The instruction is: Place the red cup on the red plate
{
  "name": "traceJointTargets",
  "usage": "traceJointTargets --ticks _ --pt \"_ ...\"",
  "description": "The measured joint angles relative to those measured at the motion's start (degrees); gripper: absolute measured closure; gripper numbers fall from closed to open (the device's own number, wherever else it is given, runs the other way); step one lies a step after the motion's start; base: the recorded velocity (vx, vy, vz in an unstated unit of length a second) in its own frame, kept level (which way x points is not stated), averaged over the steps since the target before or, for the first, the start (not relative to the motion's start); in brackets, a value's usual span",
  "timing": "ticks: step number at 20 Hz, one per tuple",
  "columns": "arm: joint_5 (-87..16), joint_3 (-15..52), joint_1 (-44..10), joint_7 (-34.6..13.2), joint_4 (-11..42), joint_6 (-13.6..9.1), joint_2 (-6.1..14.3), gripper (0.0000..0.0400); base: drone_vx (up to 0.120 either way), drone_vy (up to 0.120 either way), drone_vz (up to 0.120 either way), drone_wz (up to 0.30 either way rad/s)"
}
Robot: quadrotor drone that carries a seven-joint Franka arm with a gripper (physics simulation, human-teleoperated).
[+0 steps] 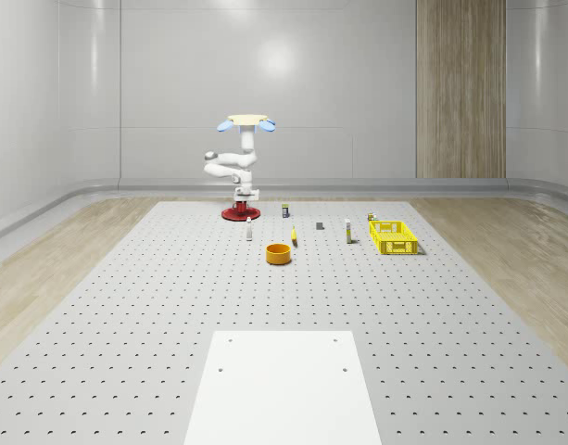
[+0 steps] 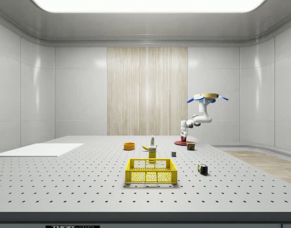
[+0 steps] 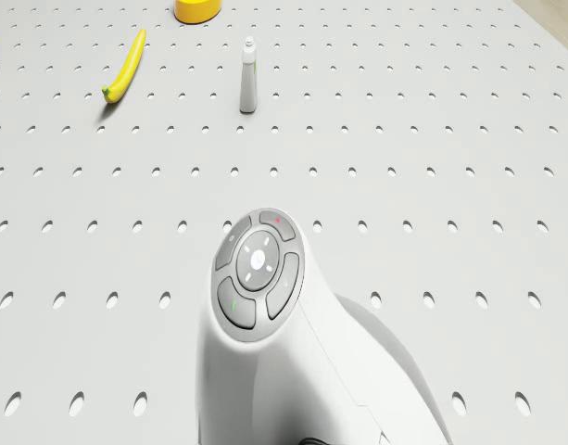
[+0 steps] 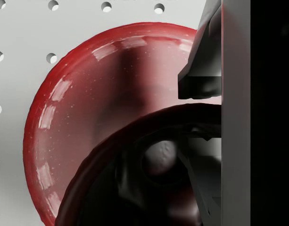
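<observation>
Evidently at the placing step, the drone [image 1: 247, 121] hovers over the red plate [image 4: 78, 108] at the table's [image 1: 126, 306] twelve-o'clock end, hand [image 4: 205, 113] open around the rim of the red cup [image 4: 135, 179]; next, rise clear of the cup.

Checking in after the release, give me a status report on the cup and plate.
Drone hovering over red plate. Gripper low over the plate, open around red cup's rim. Cup on plate centre in wrist view. Nothing in the way.
</observation>
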State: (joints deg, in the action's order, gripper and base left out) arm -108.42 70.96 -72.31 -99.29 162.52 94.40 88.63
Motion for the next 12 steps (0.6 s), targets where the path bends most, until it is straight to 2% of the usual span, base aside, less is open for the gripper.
traceJointTargets --ticks 2,5,8,12 --pt "-0.28 -0.22 -0.4 -0.81 -0.07 -0.13 -0.2 0.0142 0.0 0.0 0.0 0.0" --pt "0.48 0.68 -0.51 -1.53 0.19 -0.71 -0.44 0.0067 0.0 0.0 0.0 0.0" --pt "1.55 1.87 -0.46 -1.93 0.52 -1.3 -0.59 0.0032 0.0 0.0 0.0 0.0" --pt "2.2 2.6 -0.44 -2.19 0.7 -1.65 -0.68 0.0014 0.0 0.0 0.0 0.0"
